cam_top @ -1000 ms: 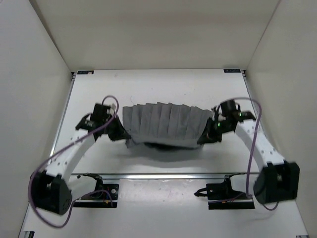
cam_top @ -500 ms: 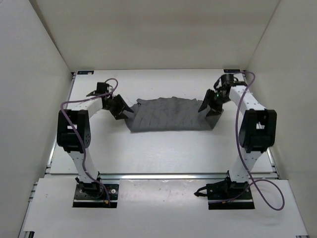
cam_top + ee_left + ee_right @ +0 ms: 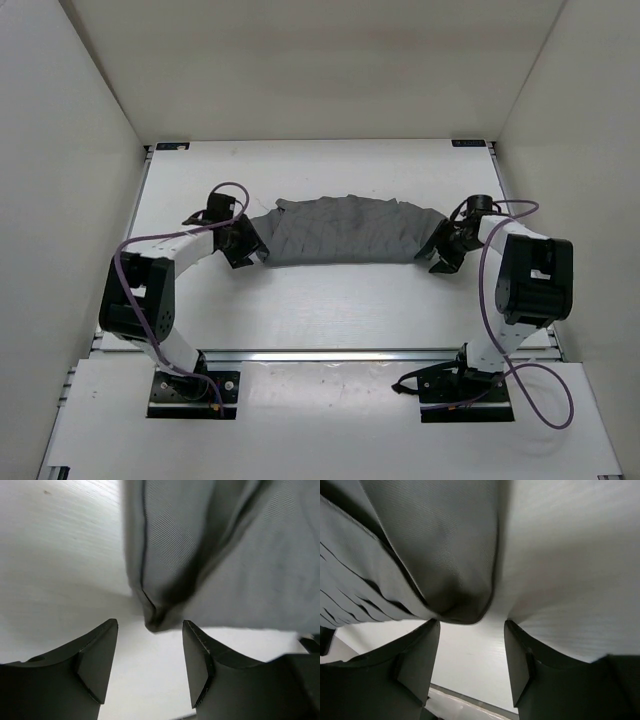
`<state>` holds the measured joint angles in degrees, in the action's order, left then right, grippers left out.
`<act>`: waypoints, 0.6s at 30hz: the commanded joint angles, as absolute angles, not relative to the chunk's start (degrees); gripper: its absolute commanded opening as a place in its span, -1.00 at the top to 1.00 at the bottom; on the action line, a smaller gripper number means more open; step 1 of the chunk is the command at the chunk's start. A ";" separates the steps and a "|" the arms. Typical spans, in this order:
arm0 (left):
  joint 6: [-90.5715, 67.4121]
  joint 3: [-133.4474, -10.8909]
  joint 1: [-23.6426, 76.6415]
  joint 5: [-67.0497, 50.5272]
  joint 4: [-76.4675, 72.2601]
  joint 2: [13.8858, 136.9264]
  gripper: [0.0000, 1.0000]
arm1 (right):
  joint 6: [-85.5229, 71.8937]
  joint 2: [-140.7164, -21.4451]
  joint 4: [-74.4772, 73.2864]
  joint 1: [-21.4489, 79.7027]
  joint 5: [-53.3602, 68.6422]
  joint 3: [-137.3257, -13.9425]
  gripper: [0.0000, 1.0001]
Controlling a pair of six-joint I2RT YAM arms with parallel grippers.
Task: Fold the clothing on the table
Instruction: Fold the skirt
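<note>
My left gripper (image 3: 150,645) now stands wide apart with nothing between its jaws; a corner of the clothing (image 3: 210,555) lies just past the fingertips. The right gripper (image 3: 472,645) is likewise spread and empty, a folded edge just ahead. A second ago both pinched the garment, lifted and stretched; now it lies as a wrinkled band across the table (image 3: 330,300), between the arms. I judge one fold laid, another probably due.

Grey clothing (image 3: 345,232), wrinkled, spread in a wide curved strip, flat on white table (image 3: 330,300)
</note>
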<state>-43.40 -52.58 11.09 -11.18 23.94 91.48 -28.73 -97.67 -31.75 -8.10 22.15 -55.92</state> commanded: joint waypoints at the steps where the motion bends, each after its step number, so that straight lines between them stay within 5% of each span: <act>1: -45.08 -54.48 13.35 -2.82 21.97 93.33 -0.30 | -31.55 -101.50 -25.66 -6.95 21.26 -57.73 -0.04; 4: -45.26 -57.47 15.02 -3.60 22.32 97.98 -0.20 | -31.73 -104.67 -26.72 -5.63 19.87 -60.19 0.00; 5: -45.35 -58.52 15.20 -4.39 23.11 99.30 0.10 | -31.99 -105.03 -26.37 -5.45 19.43 -60.29 0.22; 6: -44.74 -59.41 15.73 -4.66 23.12 100.53 0.30 | -32.08 -104.86 -25.67 -5.62 19.42 -59.60 0.67; 8: -44.30 -59.85 16.78 -6.23 23.99 101.33 0.95 | -31.47 -103.11 -23.74 -7.46 21.00 -58.36 1.00; 13: -48.32 -55.38 21.52 -7.72 20.66 97.74 1.00 | -24.71 -98.97 -34.70 -10.55 14.61 -62.92 1.00; 18: -53.26 -50.89 25.48 -8.08 15.65 96.94 1.00 | -18.99 -93.79 -45.25 -2.75 8.79 -75.12 1.00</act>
<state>-49.82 -53.08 23.68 -7.29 18.24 98.65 -24.10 -99.72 -39.24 -8.56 14.06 -67.24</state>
